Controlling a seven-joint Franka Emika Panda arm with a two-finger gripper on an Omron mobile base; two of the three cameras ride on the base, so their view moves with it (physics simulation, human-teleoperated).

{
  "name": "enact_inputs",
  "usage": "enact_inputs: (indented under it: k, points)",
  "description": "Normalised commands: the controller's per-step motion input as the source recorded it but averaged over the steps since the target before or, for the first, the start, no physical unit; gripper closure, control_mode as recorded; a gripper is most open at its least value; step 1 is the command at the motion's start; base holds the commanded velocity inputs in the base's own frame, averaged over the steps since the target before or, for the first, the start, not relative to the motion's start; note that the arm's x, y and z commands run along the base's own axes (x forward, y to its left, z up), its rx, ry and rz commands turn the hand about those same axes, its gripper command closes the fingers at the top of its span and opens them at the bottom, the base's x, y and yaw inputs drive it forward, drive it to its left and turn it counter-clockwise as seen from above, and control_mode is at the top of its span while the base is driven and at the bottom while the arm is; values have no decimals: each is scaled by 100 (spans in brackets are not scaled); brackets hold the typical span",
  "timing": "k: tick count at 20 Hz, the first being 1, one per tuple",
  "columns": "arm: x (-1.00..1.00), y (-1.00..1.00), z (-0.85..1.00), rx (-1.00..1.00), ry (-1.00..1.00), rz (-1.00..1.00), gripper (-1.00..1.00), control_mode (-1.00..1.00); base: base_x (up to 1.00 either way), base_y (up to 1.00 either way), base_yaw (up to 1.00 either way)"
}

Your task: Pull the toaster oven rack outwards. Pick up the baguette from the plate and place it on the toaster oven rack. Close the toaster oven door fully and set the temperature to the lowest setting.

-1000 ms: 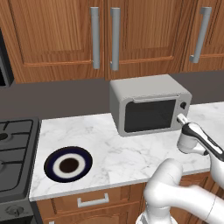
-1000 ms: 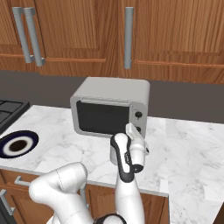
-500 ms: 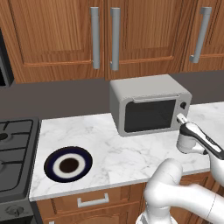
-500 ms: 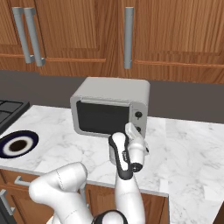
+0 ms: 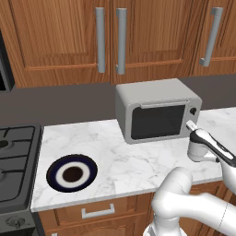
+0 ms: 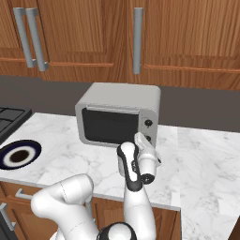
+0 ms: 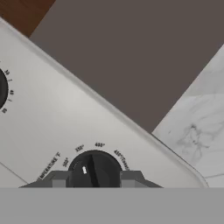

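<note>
The oven (image 5: 156, 113) sits at the back of the worktop (image 5: 115, 161) with its door (image 5: 157, 120) shut, and the plate (image 5: 72, 173), at 8 o'clock from it, lies bare, so the baguette is presumably inside. The hand (image 7: 92, 177) is pressed up to the oven's right panel, its two fingers (image 7: 59, 178) narrowly parted and flanking the temperature knob (image 7: 94, 168), seemingly gripping it: placed so a wrist roll can turn the dial to its lowest mark.
</note>
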Motion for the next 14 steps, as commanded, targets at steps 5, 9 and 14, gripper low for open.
enact_inputs:
  k: [5, 9, 14]
  points:
    - [0, -2, 0, -22, 4, 0, 100, -100, 0, 0, 0]
    - [0, -6, -5, -23, 2, 0, 100, -100, 0, 0, 0]
    - [0, -19, -19, -18, 0, 0, 100, -100, 0, 0, 0]
